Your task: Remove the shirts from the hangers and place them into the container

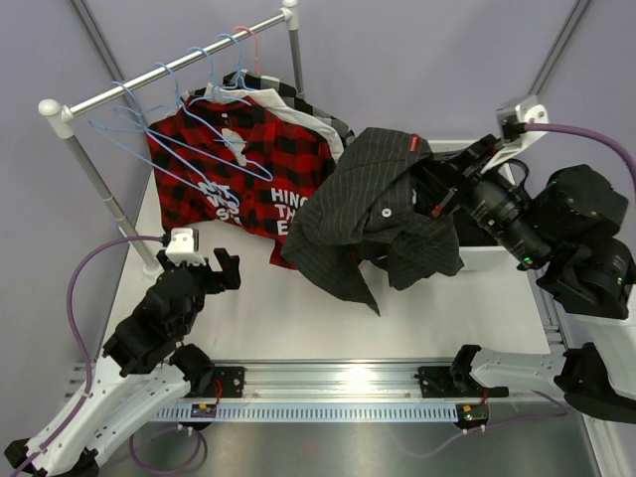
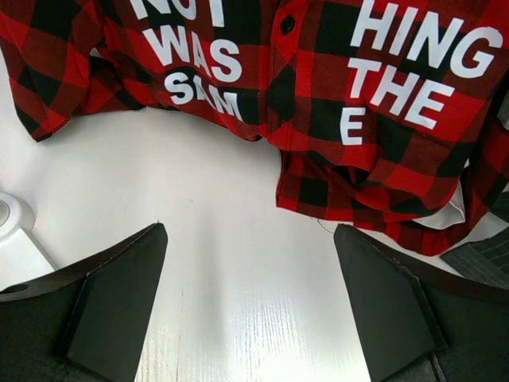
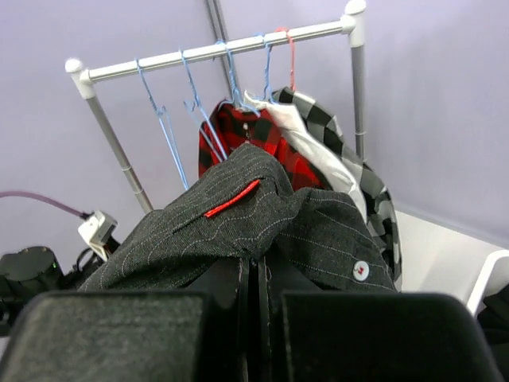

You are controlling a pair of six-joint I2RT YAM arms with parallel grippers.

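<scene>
Right gripper (image 1: 435,202) clamped shut on the charcoal pinstriped shirt (image 1: 383,219), raised over the container (image 1: 492,260).

Cloth is pinched near the collar, close to a red loop (image 3: 231,199). The rest is draped in loose folds across the container's left end, with sleeve and hem spilled past that edge. The shirt is judged light, limp and not slippery. Snagging on the container's rim is possible, so bunching before release is advised. Left gripper (image 1: 224,268), jaws spread wide and empty, is placed well left of the container, facing the red-black plaid shirt (image 1: 238,169). A hold at collar or shoulder seam is recommended there.
</scene>
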